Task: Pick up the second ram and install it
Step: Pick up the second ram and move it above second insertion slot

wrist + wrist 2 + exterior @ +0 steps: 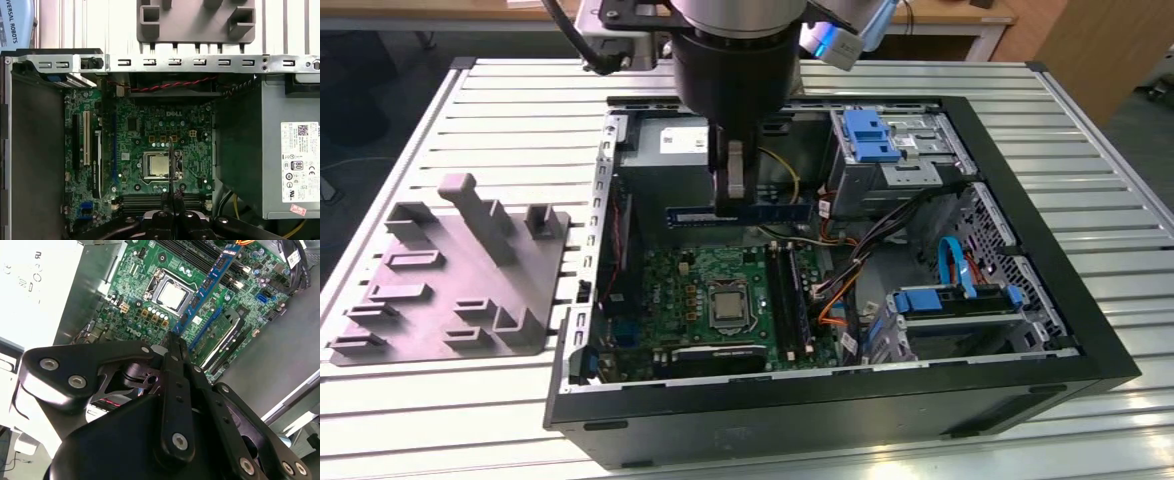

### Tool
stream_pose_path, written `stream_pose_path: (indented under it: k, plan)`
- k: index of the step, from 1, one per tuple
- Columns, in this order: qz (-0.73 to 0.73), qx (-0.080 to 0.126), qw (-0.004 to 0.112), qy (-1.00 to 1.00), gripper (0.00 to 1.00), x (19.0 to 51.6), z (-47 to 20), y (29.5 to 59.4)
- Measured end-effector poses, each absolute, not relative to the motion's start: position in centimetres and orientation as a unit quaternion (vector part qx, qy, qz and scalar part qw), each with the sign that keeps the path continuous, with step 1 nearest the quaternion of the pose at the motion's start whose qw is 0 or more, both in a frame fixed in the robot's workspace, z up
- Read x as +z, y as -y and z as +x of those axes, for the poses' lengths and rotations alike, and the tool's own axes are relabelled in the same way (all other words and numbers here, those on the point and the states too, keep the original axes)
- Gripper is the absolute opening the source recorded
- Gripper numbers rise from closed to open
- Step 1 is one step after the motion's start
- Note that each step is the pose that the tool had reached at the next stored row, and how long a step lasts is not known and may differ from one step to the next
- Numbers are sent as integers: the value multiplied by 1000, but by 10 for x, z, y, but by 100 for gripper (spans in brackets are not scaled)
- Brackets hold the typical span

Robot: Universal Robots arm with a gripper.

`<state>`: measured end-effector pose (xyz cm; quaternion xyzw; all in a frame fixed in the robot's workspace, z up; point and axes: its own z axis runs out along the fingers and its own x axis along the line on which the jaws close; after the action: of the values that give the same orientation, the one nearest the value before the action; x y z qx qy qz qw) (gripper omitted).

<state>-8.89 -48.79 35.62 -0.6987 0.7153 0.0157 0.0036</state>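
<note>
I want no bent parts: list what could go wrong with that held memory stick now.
1. The memory stick, clamped in the gripper, lies crosswise to the memory slots; pressed like that, it could jam.
2. Its end hangs near the cables and may snag.

Ribbed bare metal on the table (520, 85). Matt grey plastic on the fixture (454, 280). Matt black finish on the case (854, 415) and gripper (172, 340). Faintly glossy blue circuit board on the second ram (209, 282).
</note>
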Motion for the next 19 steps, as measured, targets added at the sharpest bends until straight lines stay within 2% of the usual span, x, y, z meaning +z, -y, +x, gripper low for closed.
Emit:
stream_pose_path:
  k: [19]
  plan:
    - [-699,16,4,-715,11,344,-83,488]
